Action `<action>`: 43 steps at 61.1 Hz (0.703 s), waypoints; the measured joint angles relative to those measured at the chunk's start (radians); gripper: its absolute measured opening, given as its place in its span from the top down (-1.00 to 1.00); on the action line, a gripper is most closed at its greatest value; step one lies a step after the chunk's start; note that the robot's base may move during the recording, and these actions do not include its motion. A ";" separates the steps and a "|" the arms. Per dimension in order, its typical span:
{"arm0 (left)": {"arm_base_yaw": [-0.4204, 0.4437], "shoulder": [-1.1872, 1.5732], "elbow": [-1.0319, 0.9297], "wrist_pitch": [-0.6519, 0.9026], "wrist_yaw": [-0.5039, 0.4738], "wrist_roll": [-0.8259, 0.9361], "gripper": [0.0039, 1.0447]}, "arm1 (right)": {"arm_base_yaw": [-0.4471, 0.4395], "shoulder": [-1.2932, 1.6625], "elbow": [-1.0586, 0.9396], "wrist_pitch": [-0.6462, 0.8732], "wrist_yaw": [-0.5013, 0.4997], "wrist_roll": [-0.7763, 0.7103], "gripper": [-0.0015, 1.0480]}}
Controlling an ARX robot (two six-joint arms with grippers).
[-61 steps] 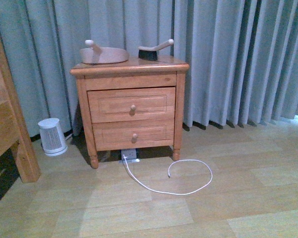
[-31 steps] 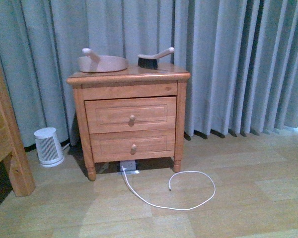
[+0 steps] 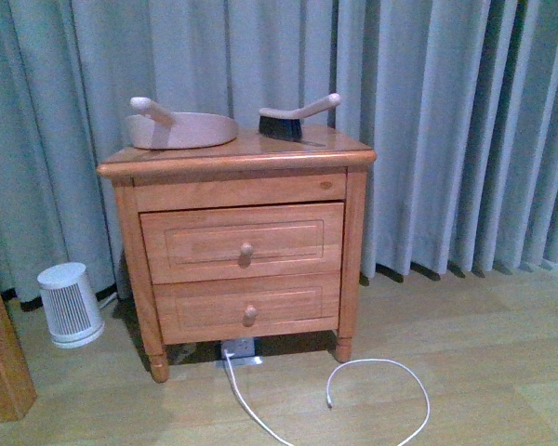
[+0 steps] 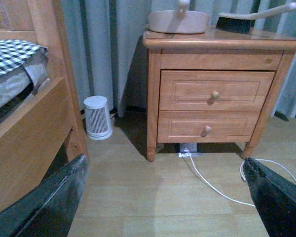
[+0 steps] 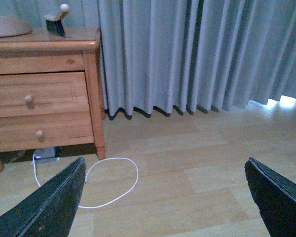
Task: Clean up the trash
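No trash shows in any view. A wooden nightstand with two drawers stands against grey curtains, with a pale dustpan and a dark hand brush on top. My left gripper hangs open over bare wooden floor in front of the nightstand, nothing between its dark fingers. My right gripper is open too, over floor to the right of the nightstand. Neither arm appears in the front view.
A thin white cable loops on the floor from a socket block under the nightstand. A white ribbed appliance stands to its left. A wooden bed frame with checked bedding is further left. Curtains line the back.
The front view has closed in on the nightstand, which now looks larger and sits lower in the picture. The bed frame has slid almost out of the left edge.
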 joint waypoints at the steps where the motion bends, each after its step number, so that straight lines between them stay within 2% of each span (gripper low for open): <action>1: 0.000 0.000 0.000 0.000 0.000 0.000 -0.86 | 0.000 0.000 0.000 0.000 0.000 0.000 -0.86; 43: 0.000 0.000 0.000 0.000 0.000 0.000 -0.86 | 0.000 0.000 0.000 0.000 0.000 0.000 -0.86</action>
